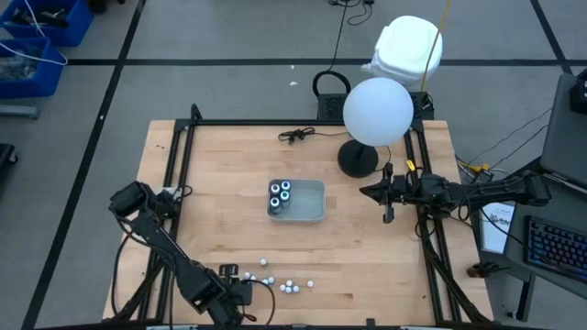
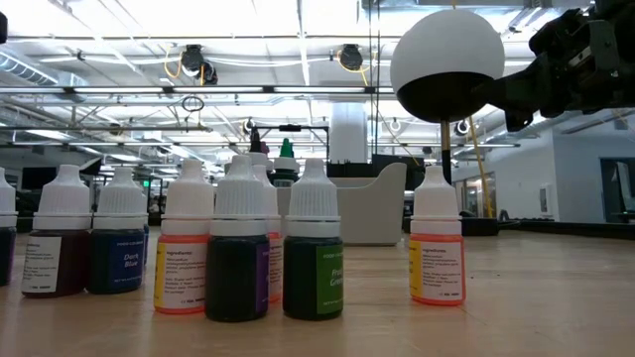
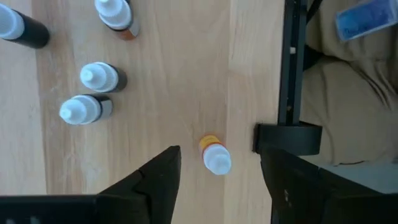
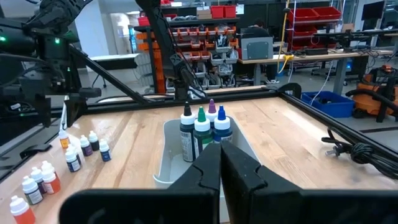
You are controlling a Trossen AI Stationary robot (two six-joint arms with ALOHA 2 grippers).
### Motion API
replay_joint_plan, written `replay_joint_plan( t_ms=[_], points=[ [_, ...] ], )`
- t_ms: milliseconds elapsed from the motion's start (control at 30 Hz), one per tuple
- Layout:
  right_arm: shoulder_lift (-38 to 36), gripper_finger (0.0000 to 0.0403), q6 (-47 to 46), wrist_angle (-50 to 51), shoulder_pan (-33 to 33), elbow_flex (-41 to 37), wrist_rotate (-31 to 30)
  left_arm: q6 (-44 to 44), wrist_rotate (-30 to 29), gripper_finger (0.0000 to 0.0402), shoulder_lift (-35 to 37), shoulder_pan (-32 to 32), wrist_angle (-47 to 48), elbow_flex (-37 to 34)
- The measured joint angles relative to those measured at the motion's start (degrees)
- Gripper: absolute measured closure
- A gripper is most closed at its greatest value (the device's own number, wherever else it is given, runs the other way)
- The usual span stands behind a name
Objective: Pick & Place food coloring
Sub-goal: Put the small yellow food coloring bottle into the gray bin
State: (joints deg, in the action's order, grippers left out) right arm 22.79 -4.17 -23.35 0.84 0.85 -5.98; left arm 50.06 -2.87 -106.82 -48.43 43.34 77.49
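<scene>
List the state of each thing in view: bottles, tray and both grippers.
Left gripper: open, fingers on either side of an orange bottle standing on the table, not touching it.
Right gripper: shut, empty, off by the table's right edge.
Grey tray: holds four upright capped bottles at its left end.
Loose small bottles: upright, capped, near the front edge.

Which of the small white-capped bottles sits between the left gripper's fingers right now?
The orange-banded bottle, standing between the open fingers of the left gripper near the table's edge rail. The other bottles in that wrist view stand apart, further across the wood.
</scene>
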Motion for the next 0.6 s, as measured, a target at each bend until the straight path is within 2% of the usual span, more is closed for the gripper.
replay_joint_plan(
  t_ms=[367,600],
  points=[
    [0.0,0.0403,0.1,-0.1,0.0,0.0,-0.1,-0.4,1.6,0.0176,-3.8,-0.8,0.0,-0.1],
    [0.0,0.0403,0.1,-0.2,0.0,0.0,-0.1,-0.4,0.4,0.0176,-4.2,-0.8,-0.1,-0.1]
  ],
)
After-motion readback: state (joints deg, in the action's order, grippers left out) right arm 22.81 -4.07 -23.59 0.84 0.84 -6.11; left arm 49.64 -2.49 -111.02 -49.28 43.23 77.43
